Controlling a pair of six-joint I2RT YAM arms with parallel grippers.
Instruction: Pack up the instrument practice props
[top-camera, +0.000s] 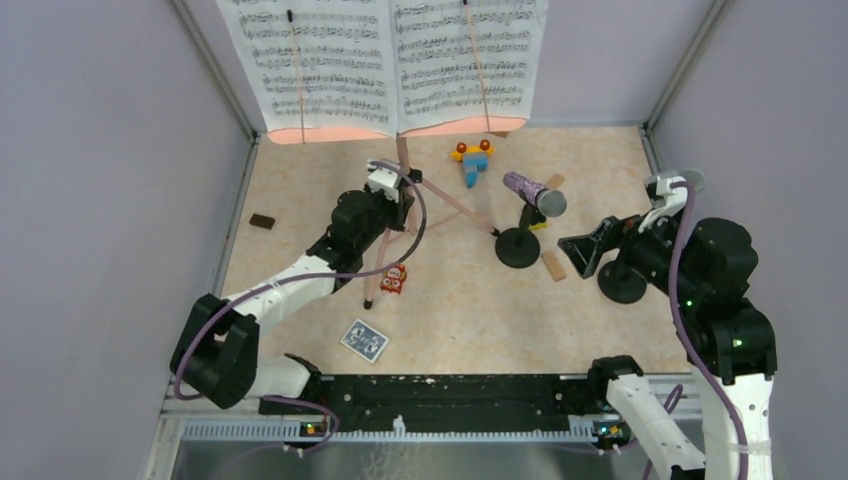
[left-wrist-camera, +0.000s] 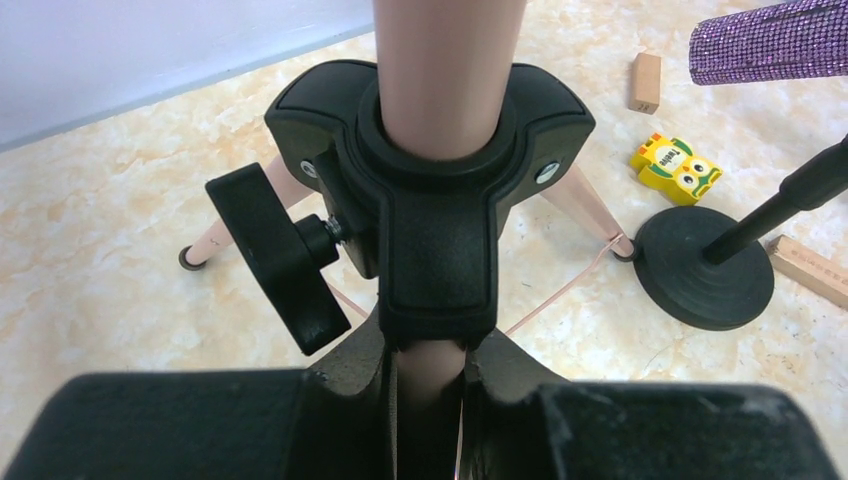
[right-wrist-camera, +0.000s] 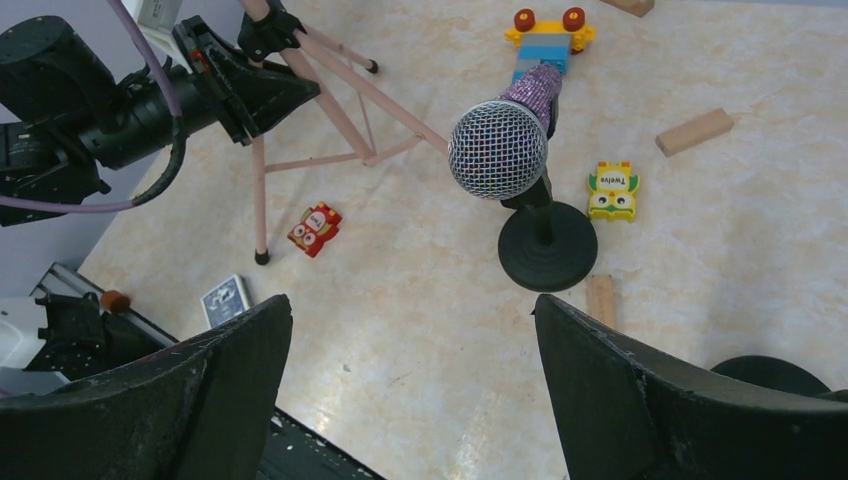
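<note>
Music rack (top-camera: 403, 150) upright, microphone (top-camera: 533, 192) head pointing right

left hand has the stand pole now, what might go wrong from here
The left hand grips the music rack low, by its leg hub, while the sheet-music pages sit high on top: lifting or tilting may tip it or shed pages. One leg ends right beside the mic holder carrying the purple microphone, so dragging the rack could topple it.
</note>
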